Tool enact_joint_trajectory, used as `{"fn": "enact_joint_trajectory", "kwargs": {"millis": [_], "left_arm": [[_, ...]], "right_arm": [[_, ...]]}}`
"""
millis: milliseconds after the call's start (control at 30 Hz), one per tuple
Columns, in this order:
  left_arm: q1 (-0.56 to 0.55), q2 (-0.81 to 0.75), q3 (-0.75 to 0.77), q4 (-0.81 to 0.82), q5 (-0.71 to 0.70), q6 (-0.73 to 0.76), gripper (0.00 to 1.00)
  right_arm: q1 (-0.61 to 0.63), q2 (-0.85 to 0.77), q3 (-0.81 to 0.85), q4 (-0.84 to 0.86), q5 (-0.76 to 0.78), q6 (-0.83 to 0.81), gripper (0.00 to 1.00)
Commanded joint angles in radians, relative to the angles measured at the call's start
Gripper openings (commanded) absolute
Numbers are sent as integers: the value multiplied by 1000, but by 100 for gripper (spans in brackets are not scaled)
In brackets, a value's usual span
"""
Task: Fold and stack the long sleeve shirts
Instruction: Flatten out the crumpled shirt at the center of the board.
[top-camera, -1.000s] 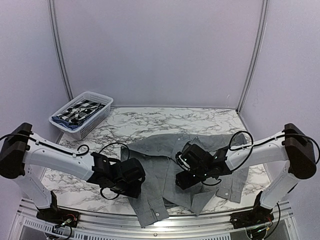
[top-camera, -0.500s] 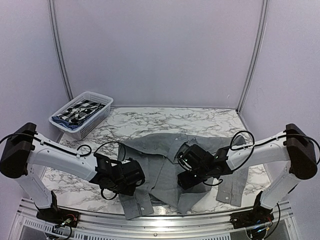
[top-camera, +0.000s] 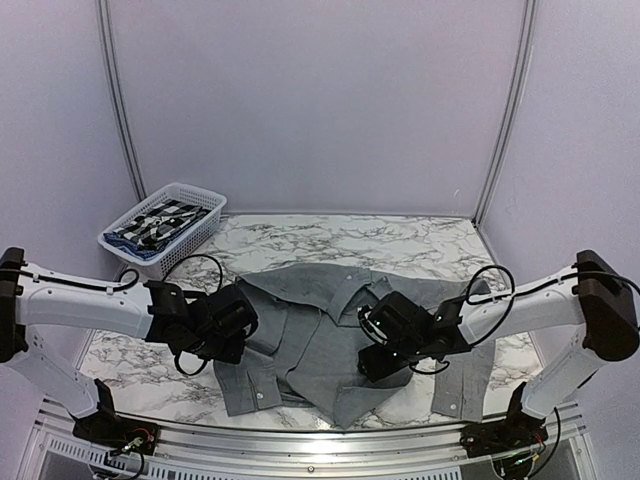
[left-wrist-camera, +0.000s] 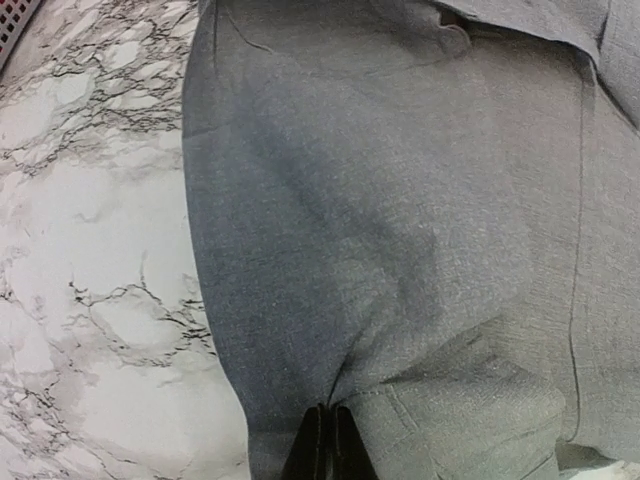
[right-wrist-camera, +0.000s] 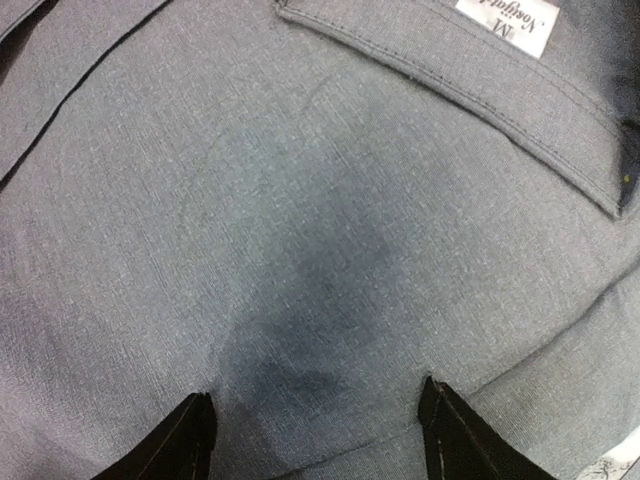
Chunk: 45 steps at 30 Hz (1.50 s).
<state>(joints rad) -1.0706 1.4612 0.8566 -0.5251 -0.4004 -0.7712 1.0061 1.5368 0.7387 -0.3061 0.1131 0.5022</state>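
The left gripper (left-wrist-camera: 322, 450) pinches shut on a pucker of the plain mid-grey woven shirt (top-camera: 320, 348), which is spread on the marbled white table (top-camera: 330, 240). The right gripper (right-wrist-camera: 315, 435), jaws apart, sits below its collar (right-wrist-camera: 440, 85). That thin pinch may slip when pulled, spoiling the fold.

1. The long sleeve shirt (top-camera: 320, 350) is lying on the worktop's (top-camera: 300, 240) near half.
2. Its collar (top-camera: 340, 288) is pointing rearward.
3. The basket (top-camera: 195, 238) is sitting behind it, far left, holding folded clothes (top-camera: 160, 222).
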Motion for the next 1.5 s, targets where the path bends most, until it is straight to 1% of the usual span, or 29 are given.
{"fn": "enact_joint_trajectory", "kwargs": {"millis": [0,133,267,433,533,633,667,700,800,867,900,1000,1100,1167,1300,1467], "left_arm": [[60,-36,-59,-53,-28,19,0],[127,-63,-96,-58,-42,9,0],[238,-67,-92,-62,-58,24,0],[359,-7,-9,-48,-68,118,0],[396,28,43,-38,-54,168,0],[396,33,90,-35,-20,201,17],[392,28,102,-34,-7,209,24],[386,24,114,-35,3,213,27],[345,16,145,-35,17,215,33],[302,23,165,-36,17,211,37],[276,28,176,-34,14,209,38],[194,52,203,-5,28,207,38],[132,93,215,60,100,202,35],[96,132,226,98,137,204,33],[28,222,263,146,206,215,29],[-20,301,288,209,251,227,29]], "right_arm": [[6,-11,-27,-55,18,15,71],[-18,-28,-49,-88,36,32,71],[-65,-58,-78,-106,29,52,72],[-117,-97,-75,-124,46,58,73],[-127,-114,-40,-136,58,50,74],[-126,-154,6,-144,76,43,75],[-126,-162,19,-146,89,42,76],[-127,-170,35,-148,104,39,76],[-138,-166,73,-138,134,25,77],[-142,-148,97,-137,151,21,77],[-149,-139,104,-137,166,20,77],[-214,-127,108,-132,178,18,77],[-286,-153,68,-69,133,22,76],[-325,-163,41,-24,93,29,72],[-349,-138,18,46,78,22,69],[-384,-82,6,120,93,21,64]]}}
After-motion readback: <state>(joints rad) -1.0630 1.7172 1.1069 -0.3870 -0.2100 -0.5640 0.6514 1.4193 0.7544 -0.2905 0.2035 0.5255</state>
